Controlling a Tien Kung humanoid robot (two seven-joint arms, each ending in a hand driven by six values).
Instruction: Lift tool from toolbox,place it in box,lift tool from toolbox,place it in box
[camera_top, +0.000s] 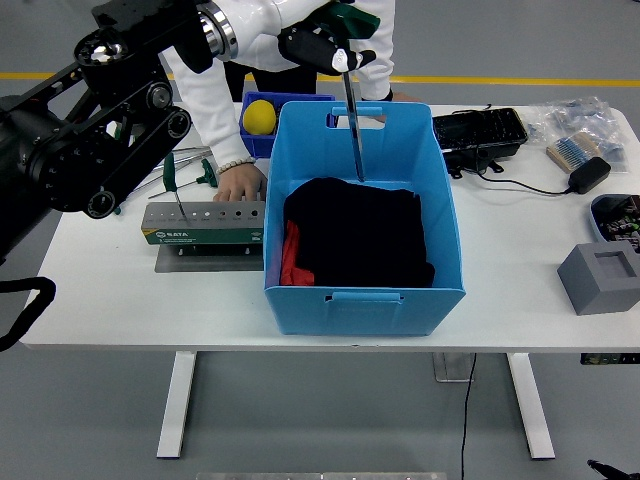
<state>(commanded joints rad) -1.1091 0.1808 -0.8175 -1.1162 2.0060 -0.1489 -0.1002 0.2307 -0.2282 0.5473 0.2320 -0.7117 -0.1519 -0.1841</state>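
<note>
Reaching in from upper left: left hand (325, 48), fingers curled tight round green T-handle of tool (352, 118); much of handle showing beyond the grip. Steel shank hanging near vertical, tip down inside blue box (365, 305), just above black cloth (360, 232); whether touching it, cannot tell. Red item (290, 255) partly buried beside cloth at left wall. Grey toolbox (205, 222) left of box, one T-handle tool (172, 180) upright in it; other loose tools largely masked by arm. Person's hand (238, 184) resting on table behind toolbox, sleeve partly behind arm. Yellow ball (260, 117) in small blue bin (251, 142), bin half hidden. Grey block (600, 277) at right, cut by frame edge.
</note>
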